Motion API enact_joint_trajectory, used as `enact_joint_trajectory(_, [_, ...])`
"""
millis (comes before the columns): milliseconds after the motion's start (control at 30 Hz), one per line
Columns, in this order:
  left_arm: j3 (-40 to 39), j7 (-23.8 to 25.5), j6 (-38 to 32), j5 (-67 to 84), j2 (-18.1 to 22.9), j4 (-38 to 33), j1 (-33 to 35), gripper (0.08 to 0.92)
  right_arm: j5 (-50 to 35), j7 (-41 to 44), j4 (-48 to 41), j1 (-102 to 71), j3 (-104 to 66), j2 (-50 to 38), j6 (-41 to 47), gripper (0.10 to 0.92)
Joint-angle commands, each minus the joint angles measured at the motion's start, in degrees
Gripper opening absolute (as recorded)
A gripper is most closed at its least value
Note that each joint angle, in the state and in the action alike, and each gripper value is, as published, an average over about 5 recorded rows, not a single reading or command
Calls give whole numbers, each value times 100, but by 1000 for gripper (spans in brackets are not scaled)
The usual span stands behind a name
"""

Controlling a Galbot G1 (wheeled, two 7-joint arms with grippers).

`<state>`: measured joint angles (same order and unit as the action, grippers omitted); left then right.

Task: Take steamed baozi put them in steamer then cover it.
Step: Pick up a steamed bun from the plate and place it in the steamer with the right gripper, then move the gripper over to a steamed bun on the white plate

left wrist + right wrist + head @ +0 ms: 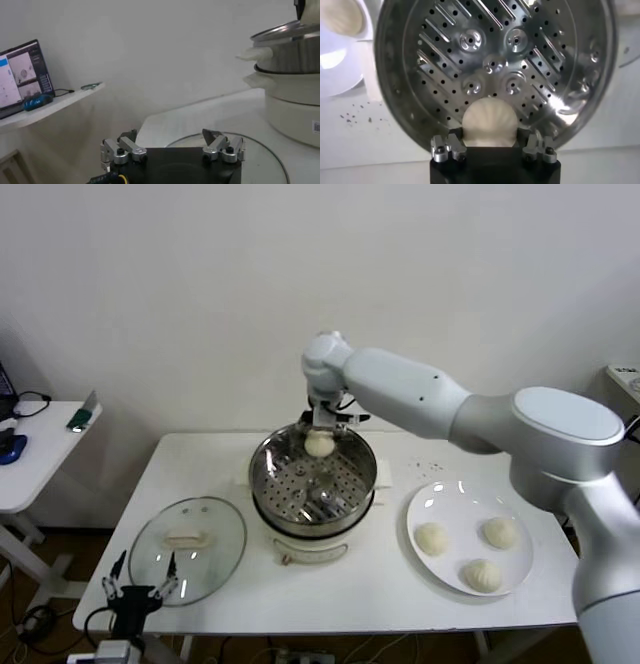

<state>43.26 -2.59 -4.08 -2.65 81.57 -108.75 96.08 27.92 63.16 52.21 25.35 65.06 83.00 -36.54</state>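
The right end effector (322, 427) hangs over the far rim of the round shiny steel steamer (300, 495), clamped on a cream-white domed baozi (319, 444). Three more buns (500, 532) sit on the flat white plate (430, 506) at right. The left end effector (140, 592), fingers apart, idles by the clear glass cover (188, 535) on the white surface (380, 594).

steamer (313, 484): open, 1 baozi (319, 443) at far rim | 3 baozi (431, 538) on plate | cover (187, 536) flat left
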Motion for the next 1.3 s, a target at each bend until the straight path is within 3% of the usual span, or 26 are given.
enact_joint_trajectory(33, [4, -4, -6, 13, -8, 26, 8, 823, 682, -129, -241, -430, -77, 263, -202, 696])
enact_joint_trajectory(300, [9, -10, -26, 20, 3, 58, 34, 823, 887, -185, -358, -564, -124, 334, -209, 709])
enact_joint_trajectory(467, [10, -13, -16, 10, 8, 46, 35, 823, 976, -220, -305, -547, -187, 303, -205, 806])
enact_joint_trajectory(767, [-4, -53, -12, -43, 41, -25, 56, 823, 766, -3, 531, -203, -459, -245, -247, 823])
enact_joint_trajectory(967, [-34, -59, 20, -67, 24, -58, 31, 823, -598, 141, 1335, 485, -259, -1184, 66, 823])
enact_joint_trajectory(1033, [-39, -60, 29, -70, 17, -80, 23, 823, -1171, -199, 1404, 843, 76, -1593, 415, 823])
enact_joint_trajectory(1167, [-39, -90, 14, -52, 9, -106, 10, 823, -2927, -909, 1596, 1667, 1311, -2421, 1937, 823])
enact_joint_trajectory(1300, [-30, -161, -16, 2, 8, -128, -31, 823, -4788, -495, 1983, 2125, 1960, -3197, 3670, 823])
